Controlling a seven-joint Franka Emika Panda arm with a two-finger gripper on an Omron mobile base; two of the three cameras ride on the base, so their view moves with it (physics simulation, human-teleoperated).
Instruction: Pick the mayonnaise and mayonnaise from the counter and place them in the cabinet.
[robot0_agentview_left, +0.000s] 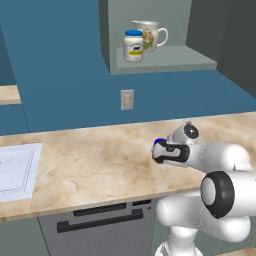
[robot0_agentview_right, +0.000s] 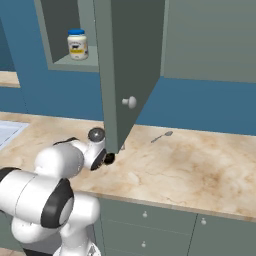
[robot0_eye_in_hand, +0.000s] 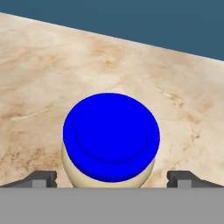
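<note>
On the beige marbled counter stands a cream-bodied mayonnaise jar with a deep blue lid; a sliver of its lid peeks out above the hand. My gripper hovers just over it, open, one fingertip on each side and clear of the jar. In the left base view the gripper is low over the counter. The other mayonnaise jar, white with a pale blue lid, sits on the shelf of the grey-green cabinet. That jar also appears in the right base view.
A white floral pitcher stands behind the jar in the cabinet. The open cabinet door hangs over the counter just above my wrist. A spoon lies to the right. A white dotted-border sheet lies at the far left.
</note>
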